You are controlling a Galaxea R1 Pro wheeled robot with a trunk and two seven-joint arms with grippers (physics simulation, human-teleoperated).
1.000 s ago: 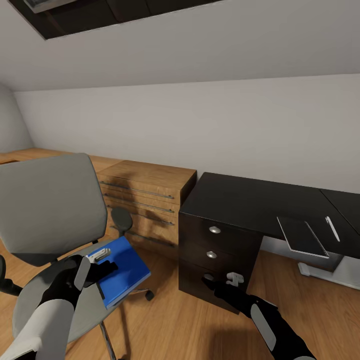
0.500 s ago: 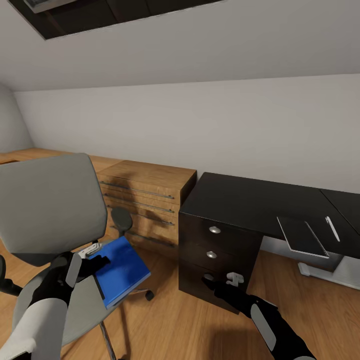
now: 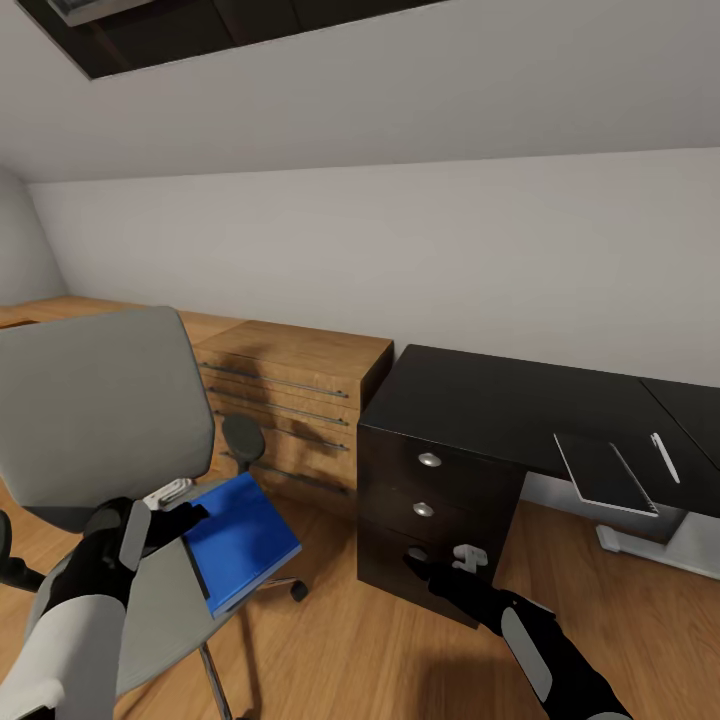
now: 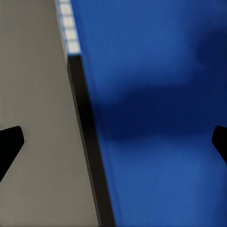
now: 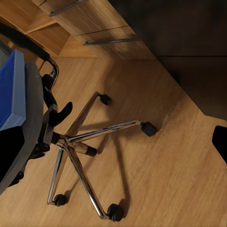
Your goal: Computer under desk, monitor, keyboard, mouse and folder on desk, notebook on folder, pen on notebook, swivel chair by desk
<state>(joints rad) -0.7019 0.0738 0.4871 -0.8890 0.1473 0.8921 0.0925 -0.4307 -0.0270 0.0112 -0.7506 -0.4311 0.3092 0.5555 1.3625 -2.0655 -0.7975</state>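
The left arm is reached forward and low over the seat of the grey padded swivel chair (image 3: pixel 110 420), its black-and-white left gripper (image 3: pixel 172 497) held at the near-left edge of the flat bright-blue rectangular folder (image 3: pixel 240 540). In the left wrist view the two dark fingertips (image 4: pixel 10 142) are seen spread wide apart, one over the grey seat and the other over the blue cover (image 4: pixel 156 118), with nothing clamped between them. The folder is laid flat on the seat, its long axis running from the chair back toward the seat's front edge, angled to the right, and its front right corner juts past the seat.

The right arm is stretched forward and low in front of the dark drawer unit of the black-topped desk (image 3: pixel 500 400). The right gripper (image 3: pixel 462 560) is parted wide. A thin grey notebook (image 3: pixel 605 472) and a light-coloured pen (image 3: pixel 665 456) lie on the desk, apart from each other.
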